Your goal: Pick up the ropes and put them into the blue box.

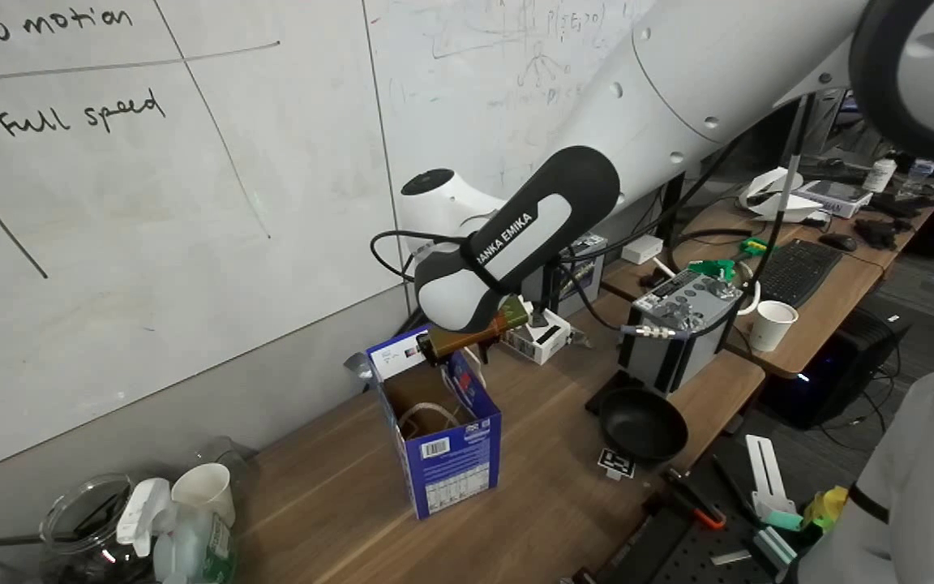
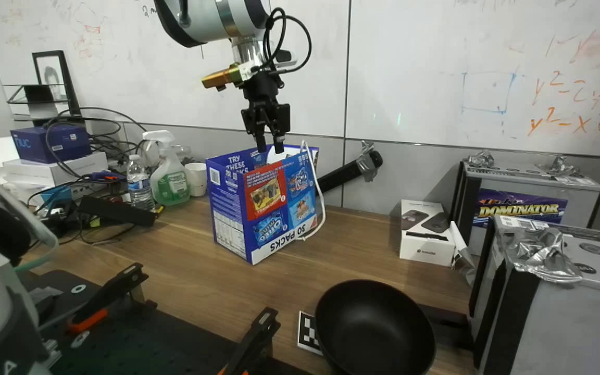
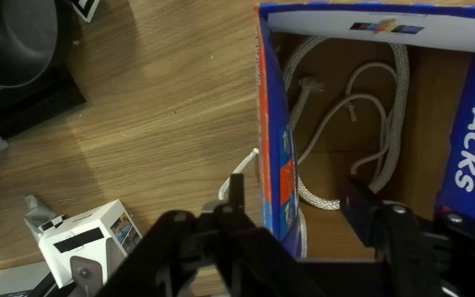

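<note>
The blue box (image 1: 455, 466) stands upright and open at the top on the wooden table, also in an exterior view (image 2: 229, 208) and the wrist view (image 3: 276, 123). White ropes, thick and thin, lie coiled inside it (image 3: 400, 82); part shows inside in an exterior view (image 1: 432, 407). One thin rope (image 2: 316, 187) hangs over the box wall, its lower part outside near the table; this outside part shows in the wrist view (image 3: 241, 165). My gripper (image 2: 270, 146) is open and empty above the box. In the wrist view its fingers (image 3: 294, 196) appear either side of one box wall.
A black pan (image 2: 375, 328) lies on the table with a marker card beside it. A small white box (image 2: 425, 234) and grey cases (image 2: 565, 312) stand beyond. A spray bottle (image 2: 170, 177) and cup (image 2: 196, 178) stand past the blue box. A whiteboard wall (image 1: 191, 203) is behind.
</note>
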